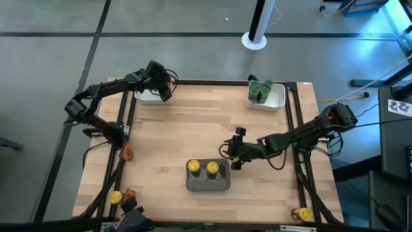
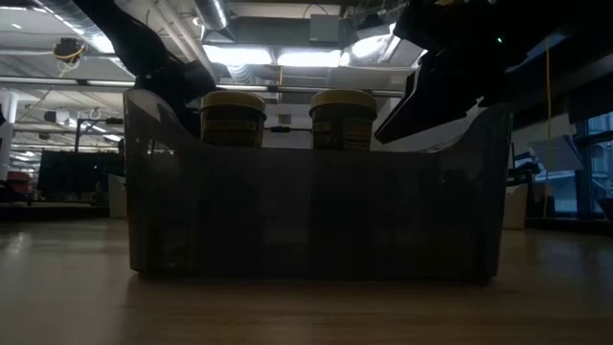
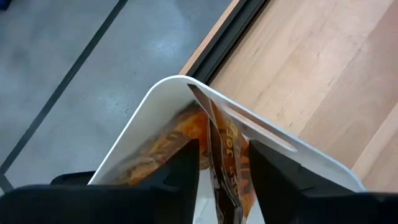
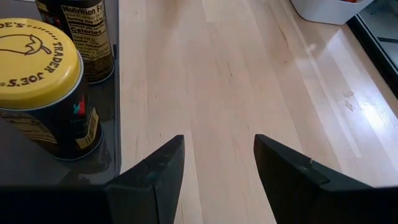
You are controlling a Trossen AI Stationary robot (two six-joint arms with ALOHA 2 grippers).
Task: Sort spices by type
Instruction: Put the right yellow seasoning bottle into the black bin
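Over at the far left corner of the table, the left pincer (image 3: 224, 163) hangs over the white tray (image 3: 155, 106), fingers parted around a crinkly orange packet (image 3: 225, 155), which looks light and floppy, so I'd pinch its top edge.

1. From above, the counter (image 1: 212, 138) is evenly and brightly lit.
2. In the low view, ceiling lights (image 2: 311, 57) glare behind a dim, backlit grey tray (image 2: 311, 216).
3. The right wrist view shows soft sheen on wood.
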